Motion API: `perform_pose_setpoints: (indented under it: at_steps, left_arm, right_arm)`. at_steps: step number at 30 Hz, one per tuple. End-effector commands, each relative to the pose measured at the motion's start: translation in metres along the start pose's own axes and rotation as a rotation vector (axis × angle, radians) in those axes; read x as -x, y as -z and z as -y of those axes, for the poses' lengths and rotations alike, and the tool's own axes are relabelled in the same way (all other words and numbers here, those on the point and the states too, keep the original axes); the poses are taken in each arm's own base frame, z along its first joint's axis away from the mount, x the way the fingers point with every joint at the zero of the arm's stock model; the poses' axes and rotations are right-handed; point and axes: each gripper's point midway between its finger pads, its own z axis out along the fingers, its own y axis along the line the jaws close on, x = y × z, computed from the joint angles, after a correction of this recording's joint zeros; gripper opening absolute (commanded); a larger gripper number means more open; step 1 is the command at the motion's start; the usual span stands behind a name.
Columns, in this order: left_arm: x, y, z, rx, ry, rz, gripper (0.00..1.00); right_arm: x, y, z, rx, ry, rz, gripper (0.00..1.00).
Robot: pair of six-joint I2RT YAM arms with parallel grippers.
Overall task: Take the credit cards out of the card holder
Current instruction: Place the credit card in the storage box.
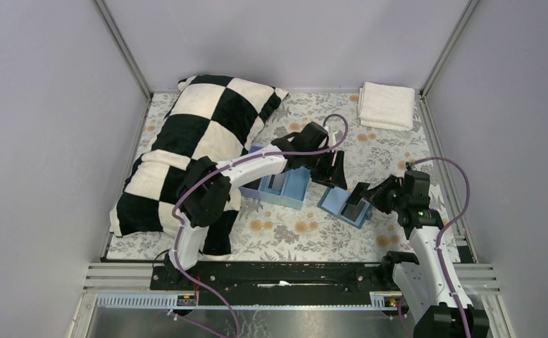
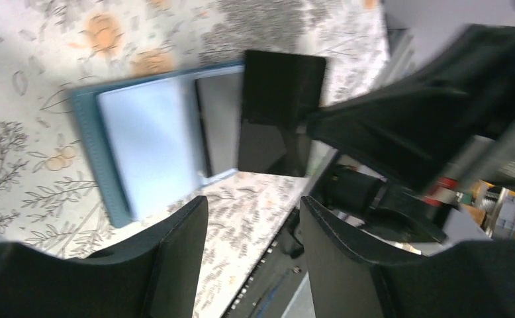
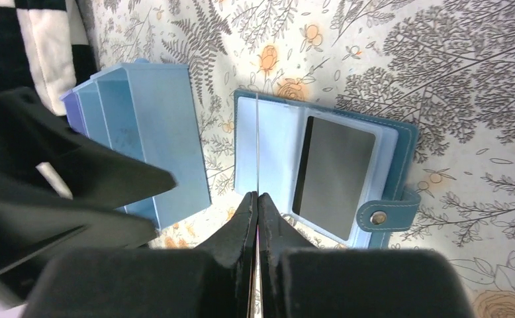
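The right pincer (image 3: 257, 195) is clamped on one credit card (image 2: 282, 93), held above the open card holder (image 3: 278, 152) on the bench (image 3: 387, 66). The left pincer (image 2: 253, 205) hangs half-open and empty. A second card (image 3: 334, 175) sits in the holder's pocket, so the job looks part done.

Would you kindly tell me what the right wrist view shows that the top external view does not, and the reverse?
Only the right wrist view: the thin edge of the held card in the shut right gripper.
Only the top external view: the folded white towel and the full checkered pillow, of which the wrist view catches just a corner.
Both: the card holder, the blue tray and the floral cloth.
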Motion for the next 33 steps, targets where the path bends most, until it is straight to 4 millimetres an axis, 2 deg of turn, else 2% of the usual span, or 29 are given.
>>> perform_pose_setpoints:
  at_steps: [1, 4, 8, 13, 19, 23, 29, 33]
  left_arm:
    - [0.033, 0.053, 0.072, -0.209, -0.127, 0.093, 0.60]
    - [0.039, 0.073, 0.073, -0.263, -0.116, 0.094, 0.62]
    - [0.041, 0.102, 0.070, -0.348, -0.098, 0.106, 0.63]
    - [0.033, 0.108, 0.071, -0.376, -0.115, 0.080, 0.63]
    - [0.031, 0.112, 0.075, -0.422, -0.102, 0.076, 0.63]
    - [0.032, 0.114, 0.078, -0.476, -0.084, 0.087, 0.58]
    - [0.029, 0.124, 0.092, -0.571, -0.079, 0.102, 0.46]
    - [0.028, 0.123, 0.090, -0.577, -0.061, 0.106, 0.35]
  right_arm:
    - [0.007, 0.007, -0.032, 0.145, 0.073, 0.001, 0.00]
    - [0.010, 0.012, -0.059, 0.288, 0.090, 0.008, 0.00]
    - [0.004, 0.025, -0.100, 0.544, 0.092, -0.036, 0.00]
    - [0.001, 0.041, -0.125, 0.725, 0.079, -0.068, 0.00]
    - [-0.001, 0.052, -0.137, 0.808, 0.095, -0.092, 0.00]
    - [-0.001, 0.055, -0.141, 0.833, 0.080, -0.098, 0.00]
    - [-0.002, 0.052, -0.137, 0.822, 0.063, -0.096, 0.00]
    - [-0.002, 0.050, -0.136, 0.818, 0.058, -0.103, 0.00]
